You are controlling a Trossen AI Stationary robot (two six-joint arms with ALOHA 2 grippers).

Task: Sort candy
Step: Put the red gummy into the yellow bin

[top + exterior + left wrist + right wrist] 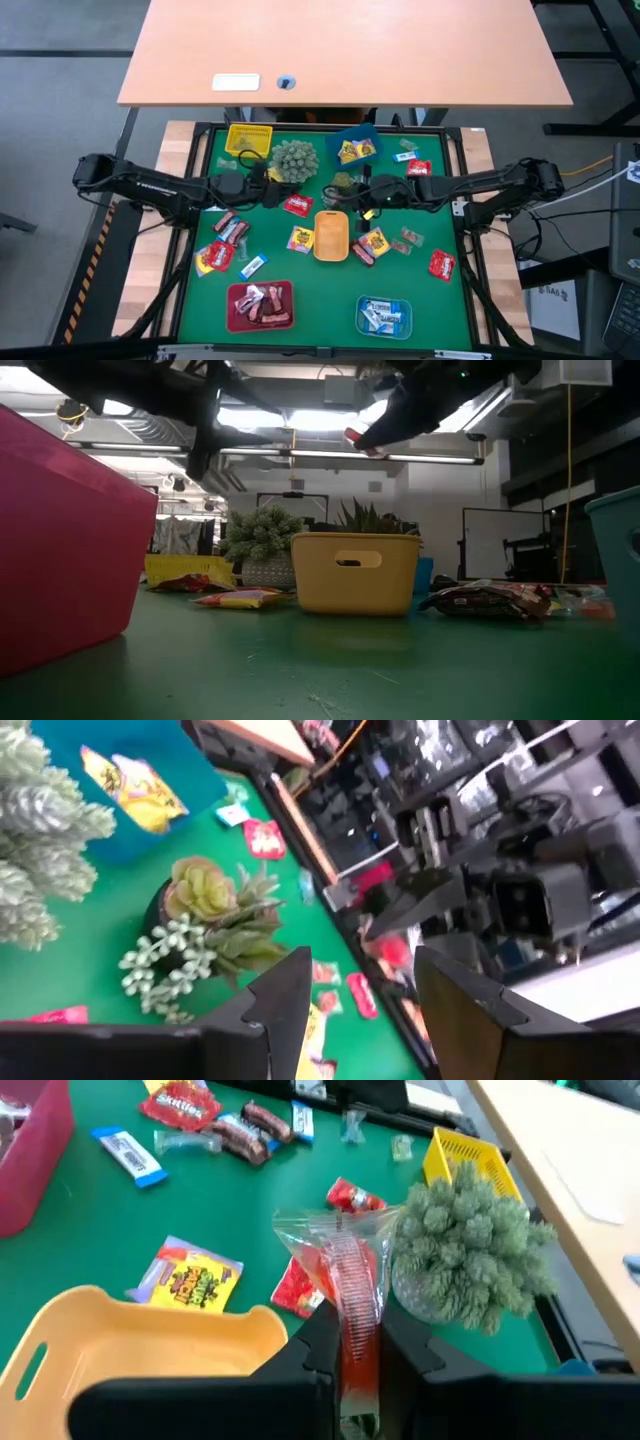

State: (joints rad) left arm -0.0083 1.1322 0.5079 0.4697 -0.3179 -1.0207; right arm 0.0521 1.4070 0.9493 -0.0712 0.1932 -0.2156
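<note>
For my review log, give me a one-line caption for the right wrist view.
Right gripper holds a clear-wrapped red candy above the green mat, beside the empty orange tray and spiky plant.

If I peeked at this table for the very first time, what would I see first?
First you'd spot the right gripper holding a red candy in a clear wrapper up in the air, above the orange tray in the middle of the green table. Next, the spiky green plant ball near the yellow tray at the back. The left gripper waits beside it with its jaws open and empty.
</note>
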